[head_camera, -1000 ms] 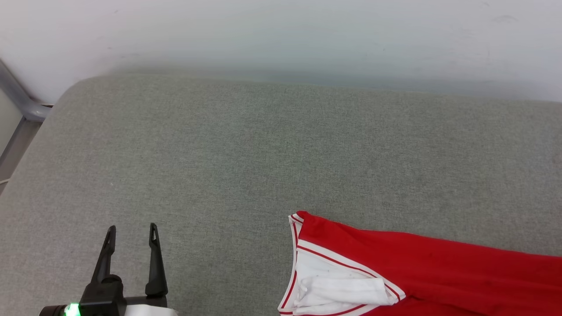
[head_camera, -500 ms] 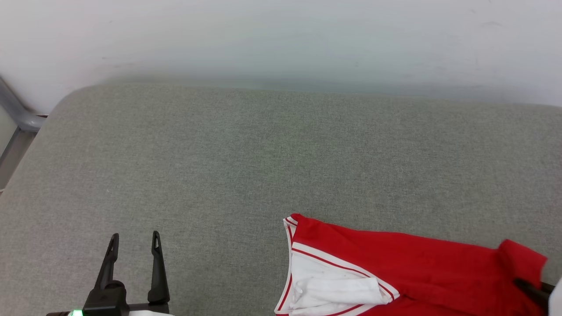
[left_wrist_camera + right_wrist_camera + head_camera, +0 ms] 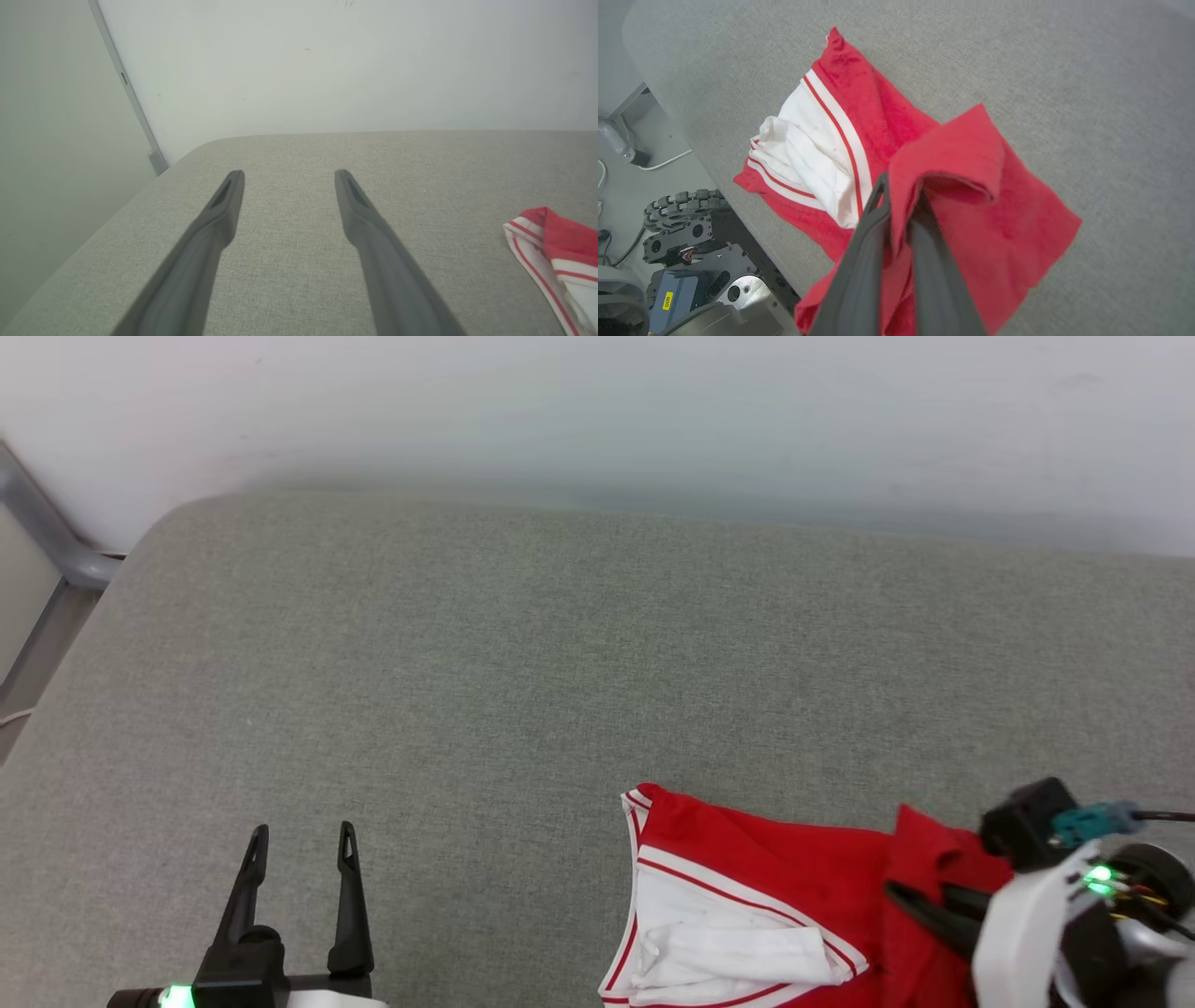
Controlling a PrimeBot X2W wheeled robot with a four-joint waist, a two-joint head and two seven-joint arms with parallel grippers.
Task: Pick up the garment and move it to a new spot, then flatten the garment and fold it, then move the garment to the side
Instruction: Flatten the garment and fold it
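Since a second ago, the right gripper (image 3: 920, 901) has come in over the near right part of the grey fabric-covered table (image 3: 560, 644). It brings with it a red flap of the garment, which then lay flat and ran off toward the table's right side. The head camera has also shifted a little.

The red jersey T-shirt with white short sleeves and striped trim (image 3: 775, 859) lies at the table's near edge, right of its middle. In the right wrist view part of it (image 3: 859, 93) hangs over that edge. Its plain red cloth faces up, and one crumpled white sleeve (image 3: 738, 952) points toward the table's left side.

The right gripper (image 3: 900, 196) is pinched shut on a red edge of the shirt. The cloth it lifts is doubled over the part still lying on the table. The left gripper (image 3: 303, 835) hangs over the table's near left part with its fingers spread wide. It holds nothing and is well apart from the shirt (image 3: 560, 233).

By my reading the task is at an early stage. The shirt is gripped and partly raised, but it is not flat, and no neat fold is laid. I cannot tell whether this lift starts the carry to a new spot or a first fold. Flattening, folding and setting it aside look still to be done.
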